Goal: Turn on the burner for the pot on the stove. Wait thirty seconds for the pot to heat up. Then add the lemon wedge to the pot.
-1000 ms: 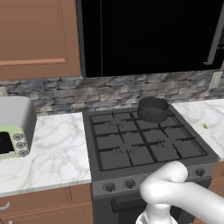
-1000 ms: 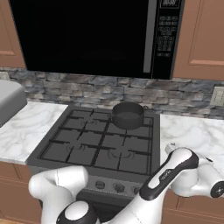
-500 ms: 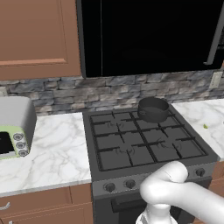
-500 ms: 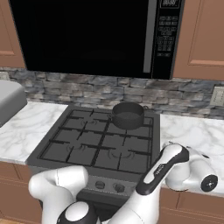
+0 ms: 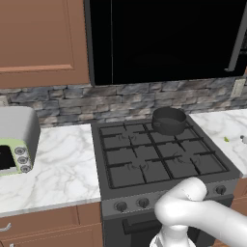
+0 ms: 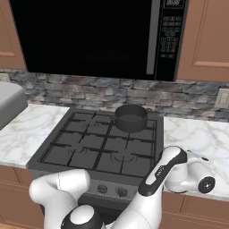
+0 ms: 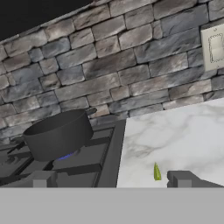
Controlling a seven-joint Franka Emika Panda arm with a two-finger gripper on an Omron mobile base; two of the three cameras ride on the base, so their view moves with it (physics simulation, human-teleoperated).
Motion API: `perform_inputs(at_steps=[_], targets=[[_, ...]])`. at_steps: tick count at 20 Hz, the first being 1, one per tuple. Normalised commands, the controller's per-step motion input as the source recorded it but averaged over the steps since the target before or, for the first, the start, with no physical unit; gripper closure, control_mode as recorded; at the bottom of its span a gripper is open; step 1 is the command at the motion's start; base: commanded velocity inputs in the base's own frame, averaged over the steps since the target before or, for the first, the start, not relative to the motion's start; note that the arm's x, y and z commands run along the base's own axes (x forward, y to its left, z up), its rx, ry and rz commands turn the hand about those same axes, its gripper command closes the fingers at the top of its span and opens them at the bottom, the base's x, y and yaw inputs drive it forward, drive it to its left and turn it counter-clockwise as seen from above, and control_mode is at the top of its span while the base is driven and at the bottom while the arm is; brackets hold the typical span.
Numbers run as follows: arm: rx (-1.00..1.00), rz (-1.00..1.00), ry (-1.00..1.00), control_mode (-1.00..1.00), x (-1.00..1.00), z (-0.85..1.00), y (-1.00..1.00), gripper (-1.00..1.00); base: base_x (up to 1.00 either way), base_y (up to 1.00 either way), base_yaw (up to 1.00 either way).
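Note:
The pot [image 7: 59, 133] sits on the back right burner [image 7: 66, 155] of the stove [image 7: 94, 168], and a blue flame shows under it. In the base views the pot [image 5: 169, 119] [image 6: 130, 118] stands at the rear right of the black grates [image 5: 154, 157]. The lemon wedge [image 7: 156, 172], a small yellow-green sliver, lies on the marble counter [image 7: 183, 135] right of the stove, also seen as a green speck [image 5: 226, 139]. My gripper [image 7: 111, 179] is open and low over the counter's front. The wedge lies just inside the right fingertip [image 7: 179, 178], and nothing is between the fingers.
Round knobs [image 5: 131, 204] [image 6: 112, 190] line the stove front. A microwave [image 6: 89, 36] hangs above the stove. A wall outlet [image 7: 214, 46] is on the stone backsplash behind the right counter. A toaster oven [image 5: 14, 140] stands on the left counter.
The hand has shifted a little over the right counter while the fingers stayed open. The pot, stove and lemon wedge have not moved.

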Motion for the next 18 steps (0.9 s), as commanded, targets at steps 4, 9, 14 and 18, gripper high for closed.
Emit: perform_inputs(at_steps=[4,9,14,18], targets=[[0.0,0.0,0.11,-1.0,0.25,-0.06,0.0,-1.0,0.0,0.0,0.0],[0.0,0.0,0.07,-1.0,0.21,-0.11,0.0,-1.0,0.0,0.0,0.0],[0.0,0.0,0.01,-1.0,0.09,-0.25,0.0,-1.0,0.0,0.0,0.0],[0.0,0.0,0.0,-1.0,0.11,-0.3,0.0,-1.0,0.0,0.0,0.0]])
